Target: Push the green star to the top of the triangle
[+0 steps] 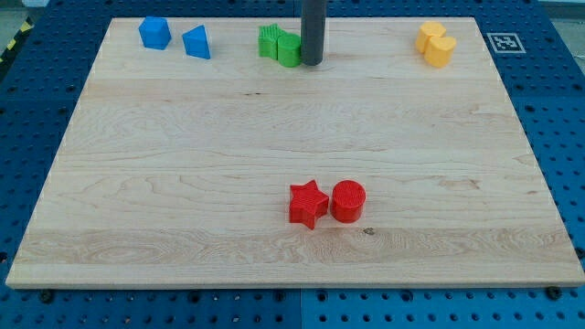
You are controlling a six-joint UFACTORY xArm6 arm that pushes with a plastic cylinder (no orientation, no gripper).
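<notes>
Two green blocks touch each other near the view's top centre. The left one [270, 41] looks like the green star; the right one [289, 50] has a rounder shape that I cannot make out. The blue triangle [196, 42] sits to their left, apart from them, near the board's top edge. My dark rod comes down from the view's top, and my tip [312, 63] rests on the board right against the right side of the right green block.
A blue cube-like block [154, 33] lies left of the triangle. Two yellow blocks [436, 44] touch each other at the top right. A red star [308, 203] and a red cylinder [348, 201] sit side by side at the lower centre. The wooden board [137, 201] lies on a blue pegboard.
</notes>
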